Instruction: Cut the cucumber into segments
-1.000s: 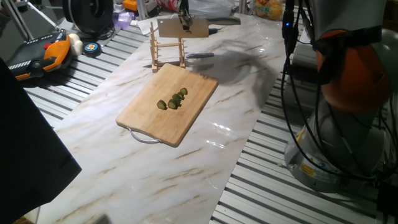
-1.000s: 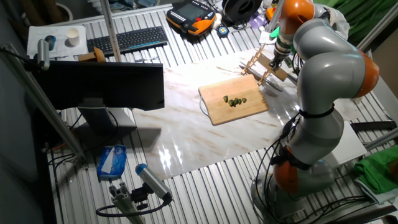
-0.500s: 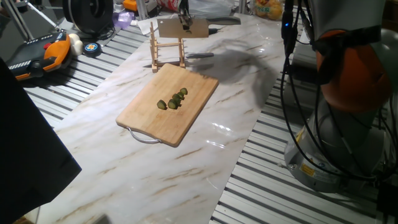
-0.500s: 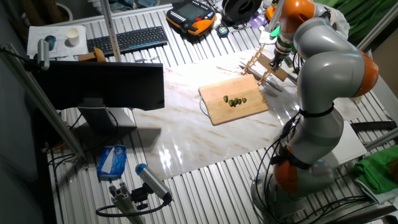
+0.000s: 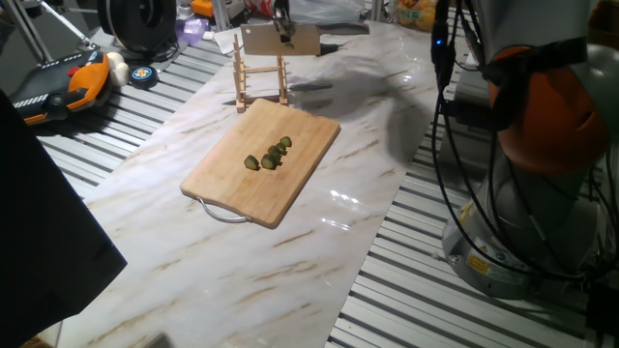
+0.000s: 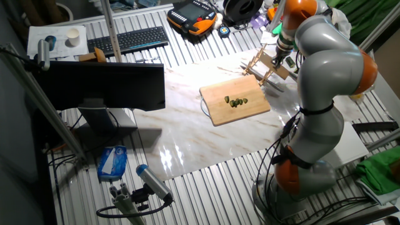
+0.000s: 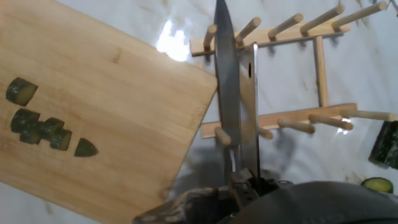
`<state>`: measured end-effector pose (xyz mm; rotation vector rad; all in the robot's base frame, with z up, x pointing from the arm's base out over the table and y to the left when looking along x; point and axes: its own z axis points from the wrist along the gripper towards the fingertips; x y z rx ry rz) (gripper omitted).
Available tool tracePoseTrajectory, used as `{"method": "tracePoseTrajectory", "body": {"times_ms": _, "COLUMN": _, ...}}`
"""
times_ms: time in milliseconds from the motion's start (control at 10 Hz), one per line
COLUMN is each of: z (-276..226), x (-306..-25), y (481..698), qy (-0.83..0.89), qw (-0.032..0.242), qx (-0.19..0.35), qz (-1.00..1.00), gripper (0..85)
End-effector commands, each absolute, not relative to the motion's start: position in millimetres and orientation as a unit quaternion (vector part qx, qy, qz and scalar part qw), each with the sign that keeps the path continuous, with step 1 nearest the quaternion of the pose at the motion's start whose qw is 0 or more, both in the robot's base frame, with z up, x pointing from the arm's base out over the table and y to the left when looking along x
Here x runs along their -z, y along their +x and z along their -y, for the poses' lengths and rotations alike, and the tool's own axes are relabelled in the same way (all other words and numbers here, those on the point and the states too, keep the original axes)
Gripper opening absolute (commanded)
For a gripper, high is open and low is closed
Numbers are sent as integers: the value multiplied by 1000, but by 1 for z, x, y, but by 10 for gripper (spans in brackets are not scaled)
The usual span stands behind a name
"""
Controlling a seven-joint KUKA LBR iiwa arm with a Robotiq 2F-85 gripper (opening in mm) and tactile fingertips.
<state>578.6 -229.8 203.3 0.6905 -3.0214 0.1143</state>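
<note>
Several dark green cucumber segments (image 5: 269,157) lie in a cluster on the wooden board (image 5: 227,188). They also show in the other fixed view (image 6: 235,101) and at the left of the hand view (image 7: 40,122). My gripper (image 7: 242,186) is shut on a knife (image 7: 227,87) and holds it blade-down just above a wooden peg rack (image 7: 298,118), beyond the board's far end. The knife blade (image 5: 280,41) hangs over the rack (image 5: 259,82). Another dark green cucumber chunk (image 7: 385,144) lies on the table past the rack.
The marble table (image 5: 319,251) has slatted metal edges. An orange-and-black pendant (image 5: 68,85) and a tape roll (image 5: 141,74) lie at the far left. A keyboard (image 6: 128,39) and a monitor (image 6: 103,87) stand on the other side. The robot's base (image 5: 522,222) stands on the right.
The knife in my gripper has barely moved. The segments and the board have not moved.
</note>
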Motion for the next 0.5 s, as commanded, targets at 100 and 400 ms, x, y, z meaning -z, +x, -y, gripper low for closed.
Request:
{"method": "tracePoseTrajectory", "body": {"times_ms": 100, "z": 240, "x": -205, "y": 590, "qy": 222, "qw": 23, "qx": -32, "qz": 974, "gripper": 7}}
{"method": "tracePoseTrajectory", "body": {"times_ms": 400, "z": 244, "x": -205, "y": 595, "qy": 222, "qw": 26, "qx": -37, "qz": 974, "gripper": 7}}
